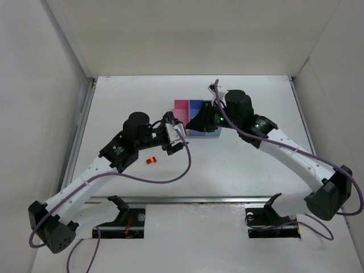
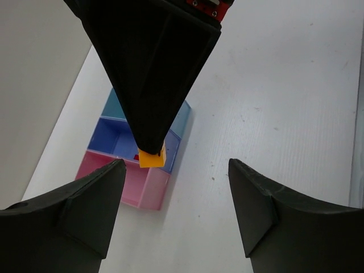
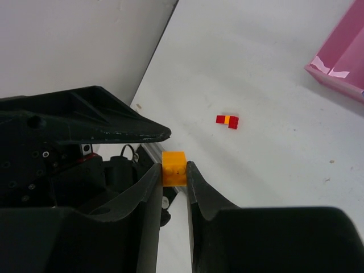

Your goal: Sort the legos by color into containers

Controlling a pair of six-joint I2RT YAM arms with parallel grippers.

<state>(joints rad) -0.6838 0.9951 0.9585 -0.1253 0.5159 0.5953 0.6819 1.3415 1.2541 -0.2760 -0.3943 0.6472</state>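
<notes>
My right gripper (image 3: 173, 168) is shut on an orange lego (image 3: 174, 160), pinched between both fingertips. In the left wrist view that gripper (image 2: 150, 147) hangs point-down with the orange lego (image 2: 152, 158) over the containers (image 2: 149, 196), near the wall between the blue bin (image 2: 111, 138) and the pink bin (image 2: 129, 187). My left gripper (image 2: 176, 166) stands open just in front of them, nothing between its fingers. From above, the left gripper (image 1: 177, 137) and right gripper (image 1: 191, 126) sit close together by the containers (image 1: 182, 105). A small red-and-orange lego cluster (image 1: 151, 161) lies on the table.
The red-and-orange cluster (image 3: 227, 120) lies on bare white table, left of the pink bin's corner (image 3: 340, 57). White walls enclose the table on three sides. A metal rail (image 1: 187, 199) runs along the near edge above the arm bases.
</notes>
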